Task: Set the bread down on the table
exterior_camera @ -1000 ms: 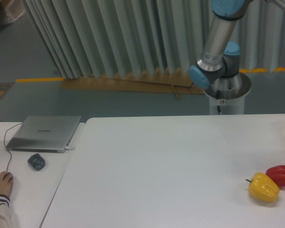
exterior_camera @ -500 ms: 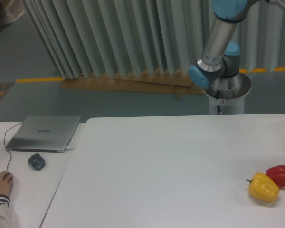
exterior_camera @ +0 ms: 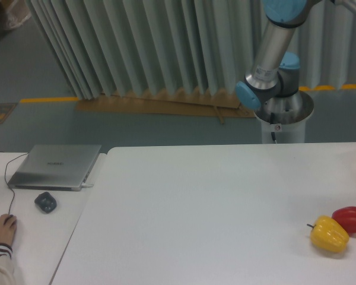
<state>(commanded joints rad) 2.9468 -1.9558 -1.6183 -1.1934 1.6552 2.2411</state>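
Step in hand: from where I stand, the bread has not reached the desk [exterior_camera: 213, 202]; I take it to be still waiting to be gripped, though that is only a guess.
Bread: not in view anywhere; I cannot say where it is, though it may be lying past the right edge.
Arm [exterior_camera: 272, 56]: only the base and the lower 2 joints show, behind the far edge of the desk; the rest runs up and off to the top right.
Claw: out of frame, so I cannot tell whether it is apart, together or clamped on the bread.
Next move: I reckon the arm must first grip the bread, if it has not already, then swing it down over the bare white top and let go low, so the loaf does not roll.
Open room: the whole middle and left of the desk is plain white surface, the safest place to set down.
Crowded corner: a yellow pepper [exterior_camera: 329, 234] and a red pepper [exterior_camera: 349, 218] lie touching near the right front; best kept away from.
Edges: the left edge runs just beside a narrower side desk [exterior_camera: 29, 237] carrying a laptop [exterior_camera: 54, 166], a mouse [exterior_camera: 45, 202] and a person's hand [exterior_camera: 1, 228]; a drop there could slip off or startle them.
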